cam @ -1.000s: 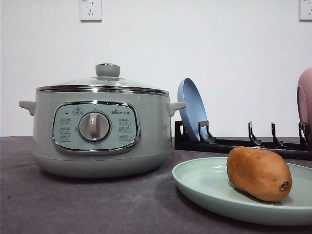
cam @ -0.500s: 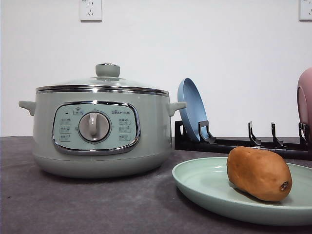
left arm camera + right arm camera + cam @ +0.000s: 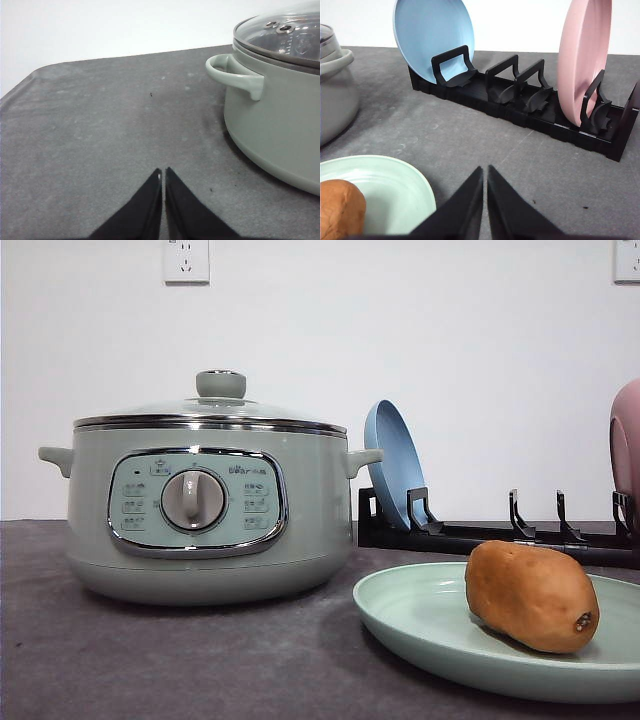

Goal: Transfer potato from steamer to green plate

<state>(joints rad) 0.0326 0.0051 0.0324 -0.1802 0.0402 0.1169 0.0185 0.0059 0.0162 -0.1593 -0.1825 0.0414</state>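
The orange-brown potato [image 3: 531, 597] lies on the pale green plate [image 3: 420, 625] at the front right of the table; the right wrist view catches its end [image 3: 340, 209] on the same plate [image 3: 395, 187]. The sage-green steamer [image 3: 205, 500] stands at the left with its glass lid on. My left gripper [image 3: 163, 174] is shut and empty over bare grey table, beside the steamer's side handle [image 3: 234, 75]. My right gripper [image 3: 485, 171] is shut and empty, beside the plate's rim and short of the rack.
A black dish rack [image 3: 520, 107] stands behind the plate, holding a blue plate [image 3: 432, 37] and a pink plate [image 3: 584, 55] upright. The grey table [image 3: 90, 130] stretches wide on the steamer's left. A white wall rises behind.
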